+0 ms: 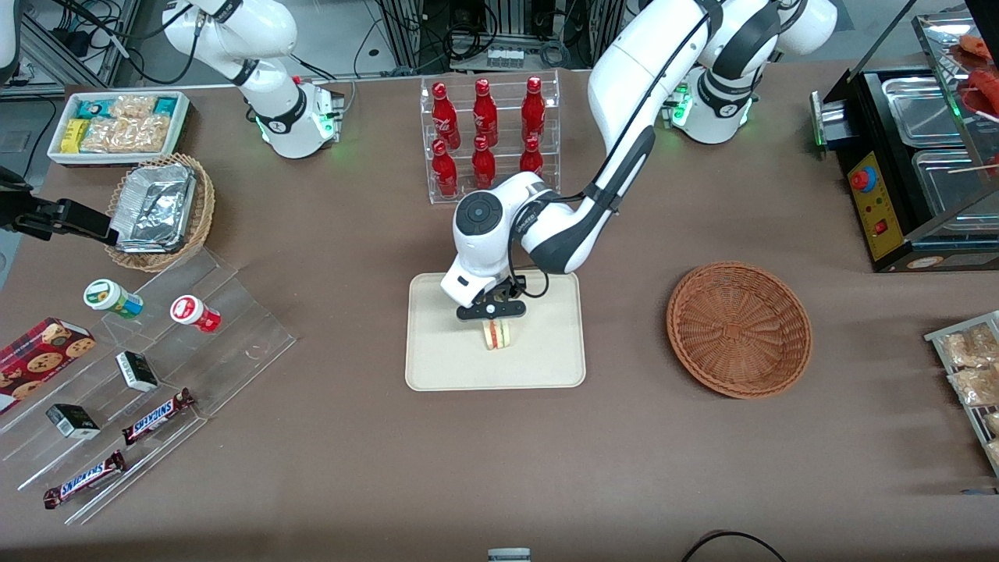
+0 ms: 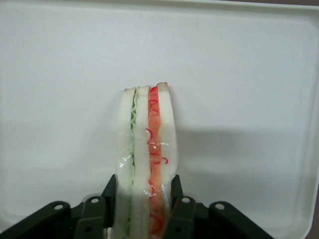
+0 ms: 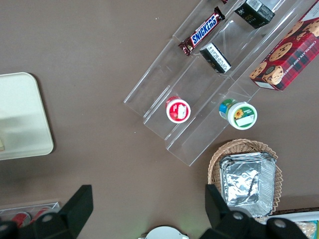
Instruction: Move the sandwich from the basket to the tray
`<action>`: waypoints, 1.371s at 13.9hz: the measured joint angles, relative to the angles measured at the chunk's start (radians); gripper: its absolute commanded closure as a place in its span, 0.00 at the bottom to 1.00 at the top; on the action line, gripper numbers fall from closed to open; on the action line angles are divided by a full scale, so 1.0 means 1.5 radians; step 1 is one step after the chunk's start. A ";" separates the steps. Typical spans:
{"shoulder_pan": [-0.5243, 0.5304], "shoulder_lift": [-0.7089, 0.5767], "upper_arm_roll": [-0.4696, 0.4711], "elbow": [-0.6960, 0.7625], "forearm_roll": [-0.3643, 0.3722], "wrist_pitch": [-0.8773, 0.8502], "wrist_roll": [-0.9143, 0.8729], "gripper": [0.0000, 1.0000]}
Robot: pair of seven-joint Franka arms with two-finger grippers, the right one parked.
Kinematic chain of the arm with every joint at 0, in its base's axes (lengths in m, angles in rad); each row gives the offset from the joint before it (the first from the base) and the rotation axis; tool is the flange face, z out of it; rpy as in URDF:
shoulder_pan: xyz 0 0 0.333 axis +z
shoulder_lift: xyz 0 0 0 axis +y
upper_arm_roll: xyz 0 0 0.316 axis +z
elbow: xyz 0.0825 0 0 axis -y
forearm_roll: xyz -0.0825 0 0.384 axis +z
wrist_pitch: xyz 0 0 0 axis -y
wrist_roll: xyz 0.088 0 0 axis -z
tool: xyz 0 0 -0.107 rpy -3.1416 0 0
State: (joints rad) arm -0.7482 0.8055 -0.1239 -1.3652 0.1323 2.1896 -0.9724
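My left gripper [image 1: 492, 312] hangs over the middle of the cream tray [image 1: 437, 359], shut on the sandwich [image 1: 497, 333]. The sandwich is a clear-wrapped wedge of pale bread with green and red filling; it stands on edge with its lower end at or just above the tray. In the left wrist view the sandwich [image 2: 147, 159] sits squeezed between the two black fingers [image 2: 180, 209] over the tray [image 2: 60, 99]. The reddish-brown wicker basket [image 1: 739, 329] lies empty on the table beside the tray, toward the working arm's end.
A clear rack of red bottles [image 1: 488, 133] stands farther from the front camera than the tray. A tiered acrylic stand with snack bars and cups [image 1: 140, 375], a foil-filled wicker basket [image 1: 160, 211] and a white bin of snacks [image 1: 117, 125] lie toward the parked arm's end. A black food warmer [image 1: 913, 164] stands at the working arm's end.
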 measured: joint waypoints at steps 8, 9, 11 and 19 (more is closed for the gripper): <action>0.013 -0.052 0.009 0.039 -0.003 -0.052 0.010 0.00; 0.022 -0.078 0.011 0.042 -0.005 -0.084 0.009 0.00; 0.052 -0.133 0.013 0.042 -0.006 -0.154 0.010 0.00; 0.198 -0.306 0.016 -0.007 -0.045 -0.337 0.159 0.00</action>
State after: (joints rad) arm -0.4512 0.3462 -0.0999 -1.3760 0.0646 1.6843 -0.7344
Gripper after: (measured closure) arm 0.000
